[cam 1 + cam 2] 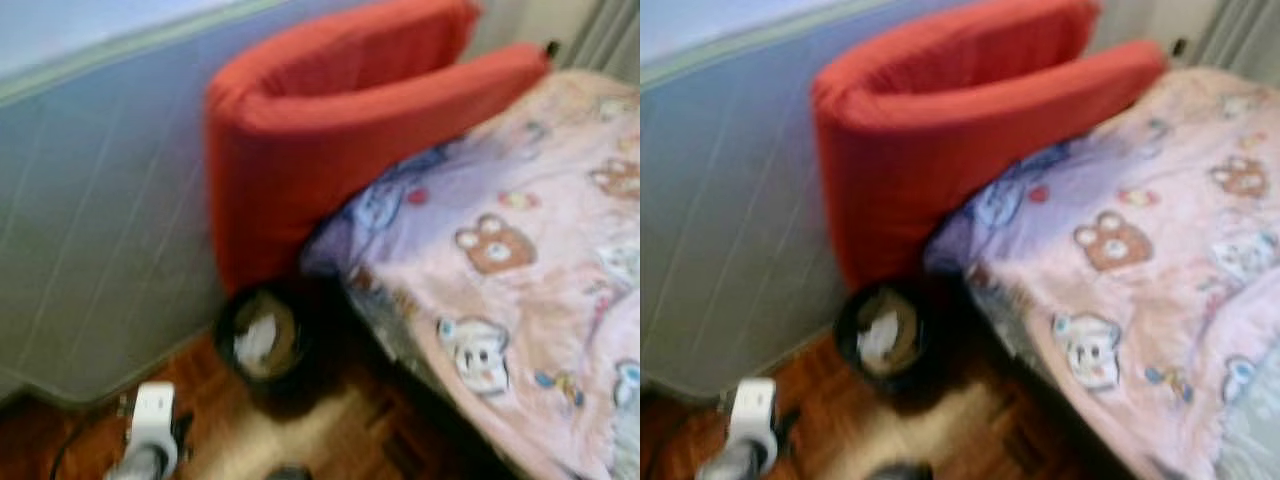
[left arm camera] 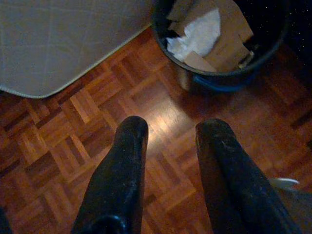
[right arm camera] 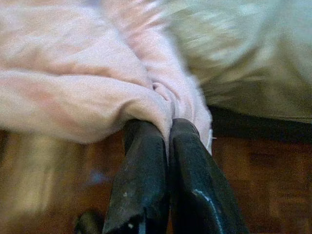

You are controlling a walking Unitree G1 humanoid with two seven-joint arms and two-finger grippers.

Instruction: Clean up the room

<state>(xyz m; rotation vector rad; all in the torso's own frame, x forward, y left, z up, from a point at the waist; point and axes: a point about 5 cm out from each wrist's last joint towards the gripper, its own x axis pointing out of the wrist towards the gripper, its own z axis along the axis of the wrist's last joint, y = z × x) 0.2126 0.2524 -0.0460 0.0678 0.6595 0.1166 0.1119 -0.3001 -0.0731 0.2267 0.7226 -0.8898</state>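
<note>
A pink blanket [image 1: 520, 260] printed with cartoon bears covers the bed on the right. In the right wrist view my right gripper [image 3: 168, 127] is shut on a fold of this pink blanket [image 3: 97, 92] near the bed's edge, above the wooden floor. My left gripper [image 2: 170, 131] hangs open over the parquet, nothing between its fingers, a short way from a black waste bin [image 2: 219, 73] holding paper and cardboard. The same bin [image 1: 262, 340] stands on the floor at the bed's corner.
A large red U-shaped cushion [image 1: 330, 120] leans against the head of the bed. A grey-blue quilted mattress [image 1: 100, 220] stands against the wall on the left. The white part of my left gripper hangs above the floor at lower left.
</note>
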